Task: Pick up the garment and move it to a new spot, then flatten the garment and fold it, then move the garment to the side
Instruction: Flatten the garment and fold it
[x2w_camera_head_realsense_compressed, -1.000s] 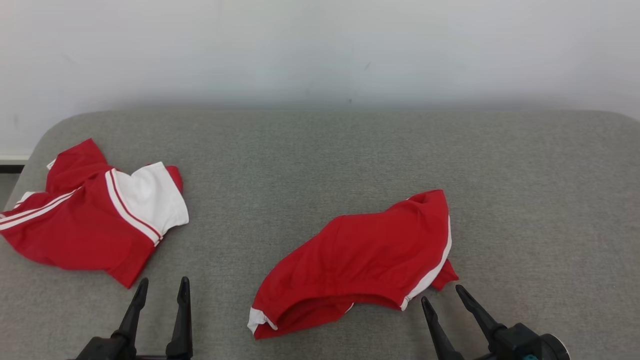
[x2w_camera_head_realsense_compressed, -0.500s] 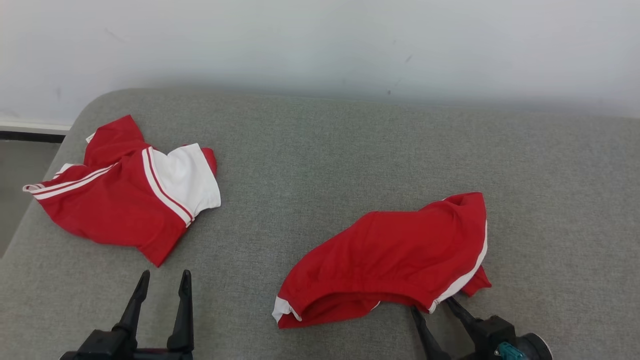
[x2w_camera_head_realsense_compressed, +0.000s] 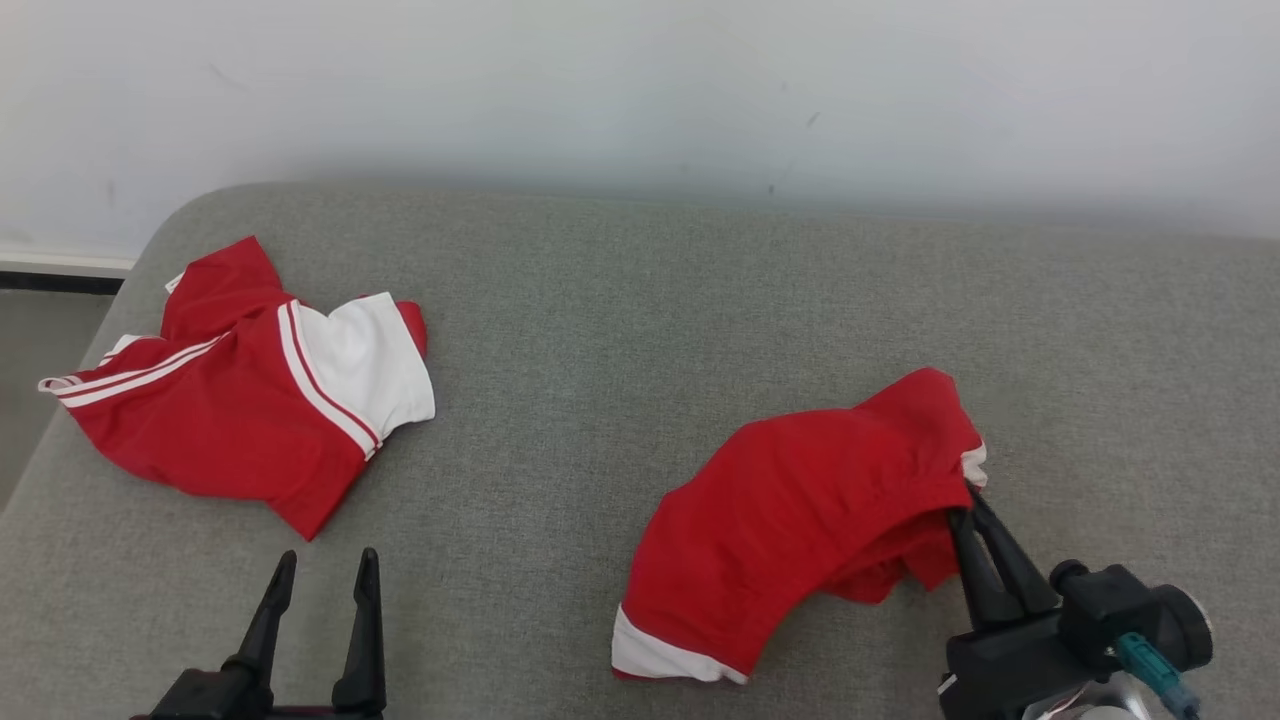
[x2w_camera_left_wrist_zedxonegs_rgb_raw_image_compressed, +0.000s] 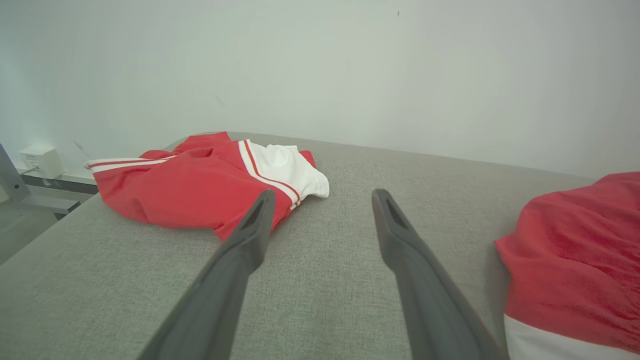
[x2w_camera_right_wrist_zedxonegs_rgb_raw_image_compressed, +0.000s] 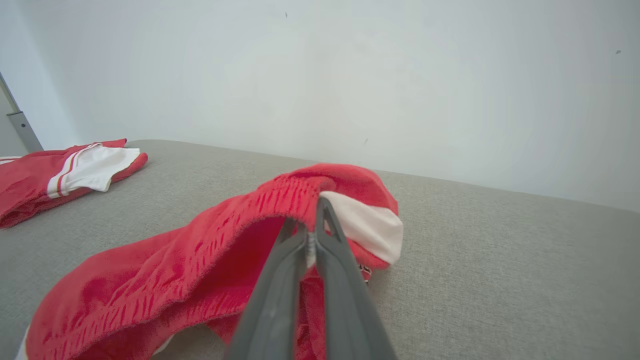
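We are at the very start of the job. Our right hand (x2w_camera_head_realsense_compressed: 968, 500) is pinched fully shut on the gathered red edge of the red shorts (x2w_camera_head_realsense_compressed: 800, 500), beside a small white patch. The right wrist view shows that edge drawn up into a peak at the fingertips. Most of the cloth lies crumpled on the grey padded surface (x2w_camera_head_realsense_compressed: 640, 300), toward its front right part, with the white-trimmed leg opening nearest the front edge. So we judge the grasp made and the lift only beginning; nothing shows the shorts carried to a new spot yet. Our left hand (x2w_camera_head_realsense_compressed: 327, 560) hangs near the front edge on the left with its fingers spread wide and nothing between them, well apart from the shorts. A second red-and-white garment (x2w_camera_head_realsense_compressed: 230, 420) lies rumpled by the left edge, toward the far left corner, and neither hand touches it. Everything after the grip is left to do, by our reckoning: raising and carrying the shorts, laying them down, smoothing them flat, folding them, and shifting the folded piece to the side. The left hand will likely be needed for the flattening and folding.
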